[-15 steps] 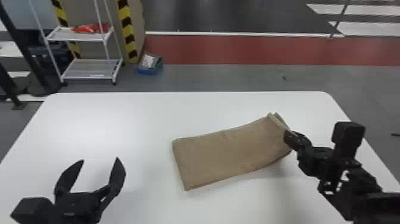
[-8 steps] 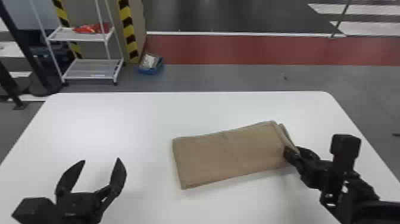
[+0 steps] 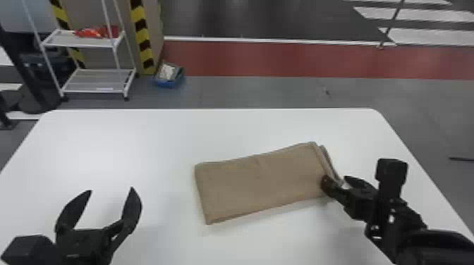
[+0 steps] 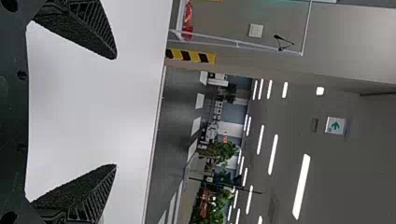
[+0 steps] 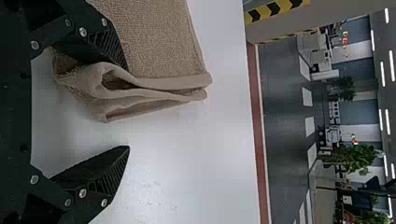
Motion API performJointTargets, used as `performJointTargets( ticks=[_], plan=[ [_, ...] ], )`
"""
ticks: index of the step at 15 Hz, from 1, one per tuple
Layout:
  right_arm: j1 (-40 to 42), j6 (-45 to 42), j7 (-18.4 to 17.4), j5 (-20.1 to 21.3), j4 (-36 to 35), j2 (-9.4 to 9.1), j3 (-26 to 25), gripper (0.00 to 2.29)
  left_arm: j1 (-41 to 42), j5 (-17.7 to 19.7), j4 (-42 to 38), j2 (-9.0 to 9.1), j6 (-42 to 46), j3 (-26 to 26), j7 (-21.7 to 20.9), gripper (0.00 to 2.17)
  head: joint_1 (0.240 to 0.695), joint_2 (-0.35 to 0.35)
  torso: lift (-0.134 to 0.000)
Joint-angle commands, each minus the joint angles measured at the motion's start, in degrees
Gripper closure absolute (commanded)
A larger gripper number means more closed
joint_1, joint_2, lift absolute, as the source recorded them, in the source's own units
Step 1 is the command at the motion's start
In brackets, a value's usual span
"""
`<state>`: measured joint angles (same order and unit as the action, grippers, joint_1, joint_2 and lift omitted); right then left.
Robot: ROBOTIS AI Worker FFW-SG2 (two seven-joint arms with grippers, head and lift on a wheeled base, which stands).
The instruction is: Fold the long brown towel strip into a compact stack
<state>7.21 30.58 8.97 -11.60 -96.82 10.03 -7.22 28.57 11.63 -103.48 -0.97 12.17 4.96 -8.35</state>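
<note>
My white desk (image 3: 169, 141) spreads out in front of me, and the brown towel strip (image 3: 261, 183) lies on it just right of the middle. Picture a clock face laid flat with the towel at its centre and 12 o'clock straight ahead of me. The towel is folded into a long, layered rectangle, its length slanting slightly, from about 8 o'clock at one end to about 2 o'clock at the other.

At 3 o'clock, my right hand (image 3: 335, 179) is at the towel's end, fingers spread rather than clenched. One of its fingers (image 5: 105, 44) touches the cloth; the other stands apart from it, above bare desk, so the towel is not gripped. Close up, from my right wrist, that end shows thick layers with soft loops and open gaps between them, and a hemmed edge along the upper layer.

At 9 o'clock, well apart from the towel, my left hand (image 3: 111, 189) is wide open and empty above the desk.

Beyond the desk, at 10 o'clock, stands a white shelf rack (image 3: 79, 42) with something red (image 3: 98, 32) on its upper shelf. A blue tray (image 3: 165, 84) sits on the floor near it, and a red floor band (image 3: 299, 60) runs across at 12 o'clock.
</note>
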Motion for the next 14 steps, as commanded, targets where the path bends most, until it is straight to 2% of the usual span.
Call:
performJointTargets(
  ticks=[1,3,5,7,10,12,14],
  plan=[
    [-0.27,-0.56,0.44,0.09,0.40,-0.01,0.36,0.65,-0.01,0.06,0.04,-0.09,0.00,0.05,0.00,0.04,0.695,-0.059,-0.121],
    [-0.35,-0.56,0.88,0.27,0.32,-0.01,0.80,1.11,-0.10,0.06,0.21,-0.09,0.00,0.05,0.00,0.04,0.695,-0.053,-0.121],
    [-0.35,-0.56,0.88,0.27,0.23,-0.01,0.89,1.43,-0.01,0.06,0.39,-0.18,0.00,0.05,0.00,0.04,0.695,-0.045,-0.121],
    [-0.09,-0.91,0.88,-0.09,-0.83,-0.01,0.45,1.43,-0.01,0.06,0.39,-0.18,0.00,0.05,0.00,0.04,0.695,-0.043,-0.121],
    [2.11,1.37,0.79,-0.88,-11.73,-0.01,-0.34,1.43,-0.01,0.06,0.12,-0.18,0.00,0.05,0.00,0.04,0.695,-0.045,-0.121],
    [3.16,4.53,0.44,-0.70,-20.43,-0.18,1.95,1.43,0.08,0.06,-0.05,-0.18,-0.18,-0.04,0.00,0.04,0.695,-0.040,-0.121],
    [3.43,6.82,-0.27,0.27,-27.28,-0.18,6.78,1.43,0.25,0.06,-0.32,-0.18,-0.18,0.05,-0.09,0.04,0.695,-0.014,-0.121]
  ],
)
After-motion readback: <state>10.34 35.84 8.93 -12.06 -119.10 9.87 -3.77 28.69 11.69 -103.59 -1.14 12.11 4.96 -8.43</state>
